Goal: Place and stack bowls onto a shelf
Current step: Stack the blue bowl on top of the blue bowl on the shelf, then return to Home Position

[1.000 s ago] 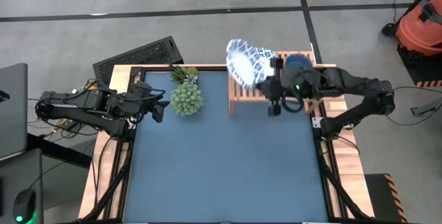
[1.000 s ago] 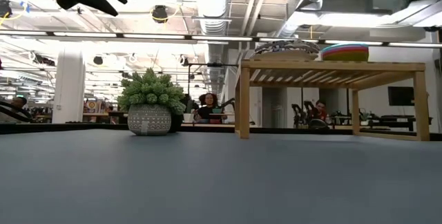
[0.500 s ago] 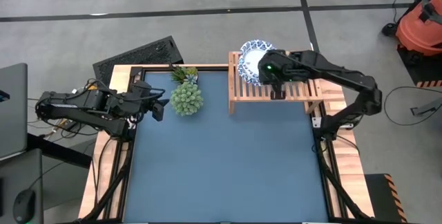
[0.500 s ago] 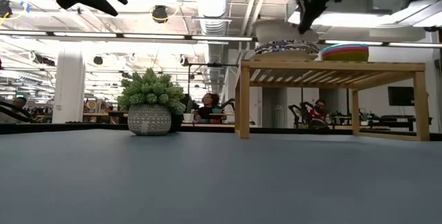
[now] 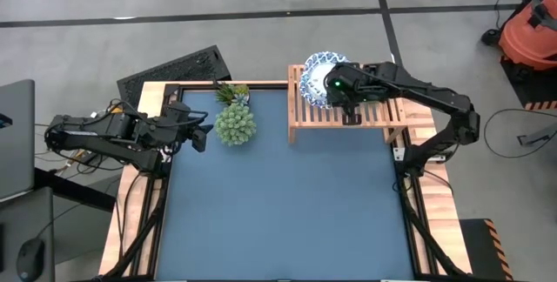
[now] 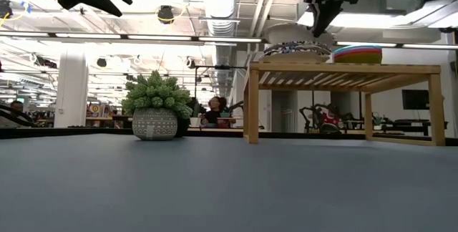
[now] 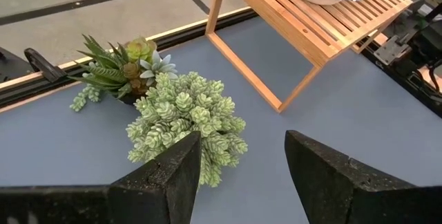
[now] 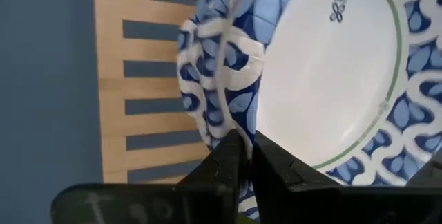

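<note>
A white bowl with a blue patterned rim [image 5: 318,66] sits nested in another such bowl [image 8: 200,65] on the left end of the light-wood shelf [image 5: 309,118]. My right gripper [image 8: 248,151] comes down at its rim from above, shut on it. In the low view a stack of plain coloured bowls [image 6: 358,53] stands on the shelf's right part; my right arm hides it from above. My left gripper [image 7: 242,175] hovers open near the table's left edge, holding nothing. My right gripper has the upper bowl's rim [image 8: 243,124] between its two fingers, one finger inside the bowl and one outside, on the side toward the table's right. The fingers slant down from above. The bowl lies level in the bowl under it on the shelf.
Two potted green plants [image 5: 235,121] stand at the table's far edge, between my left gripper and the shelf. The blue tabletop [image 5: 287,212] stretches toward the near edge. People and desks show in the room beyond.
My right gripper has swung toward the table's far edge and sunk, tipping its fingers downward. The patterned bowl, held up and tilted a second ago, now lies level in the other patterned bowl on the shelf. Over the last half second the arm has hardly moved.
</note>
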Tool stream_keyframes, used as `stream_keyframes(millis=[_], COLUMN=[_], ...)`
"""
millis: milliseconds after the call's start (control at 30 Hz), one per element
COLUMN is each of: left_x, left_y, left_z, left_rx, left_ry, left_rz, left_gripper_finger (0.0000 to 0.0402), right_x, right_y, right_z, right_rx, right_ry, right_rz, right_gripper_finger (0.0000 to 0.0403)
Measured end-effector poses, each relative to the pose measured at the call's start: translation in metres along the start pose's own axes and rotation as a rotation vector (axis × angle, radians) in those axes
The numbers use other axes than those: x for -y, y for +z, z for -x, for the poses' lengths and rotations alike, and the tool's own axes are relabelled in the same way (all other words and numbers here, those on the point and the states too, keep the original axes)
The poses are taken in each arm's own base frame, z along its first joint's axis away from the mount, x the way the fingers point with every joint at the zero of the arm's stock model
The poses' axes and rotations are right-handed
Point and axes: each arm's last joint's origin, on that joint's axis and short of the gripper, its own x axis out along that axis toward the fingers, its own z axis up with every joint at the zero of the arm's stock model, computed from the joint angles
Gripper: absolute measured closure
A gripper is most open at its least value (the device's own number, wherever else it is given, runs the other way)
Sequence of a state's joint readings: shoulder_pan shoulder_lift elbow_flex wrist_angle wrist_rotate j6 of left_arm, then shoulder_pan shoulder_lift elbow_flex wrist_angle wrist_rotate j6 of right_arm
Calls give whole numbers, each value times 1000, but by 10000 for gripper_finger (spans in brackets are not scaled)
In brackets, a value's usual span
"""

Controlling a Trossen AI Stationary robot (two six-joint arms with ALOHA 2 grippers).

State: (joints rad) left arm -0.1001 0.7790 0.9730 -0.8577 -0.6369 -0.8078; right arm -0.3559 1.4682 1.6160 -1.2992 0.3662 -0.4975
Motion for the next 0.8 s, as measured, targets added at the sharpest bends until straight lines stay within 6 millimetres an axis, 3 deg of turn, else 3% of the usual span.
stream_keyframes(millis=[167,533,800], left_x=[0,0,0], left_y=[0,0,0], left_z=[0,0,0], left_rx=[3,4,4], left_ry=[3,2,2], left_rz=[1,1,2], left_gripper_finger=[205,205,205], right_x=[4,12,16], right_y=[-4,-2,-3], right_z=[2,0,17], right_rx=[2,60,212], right_ry=[-8,-16,-18], right_rz=[-21,-59,-100], right_gripper_finger=[318,202,185])
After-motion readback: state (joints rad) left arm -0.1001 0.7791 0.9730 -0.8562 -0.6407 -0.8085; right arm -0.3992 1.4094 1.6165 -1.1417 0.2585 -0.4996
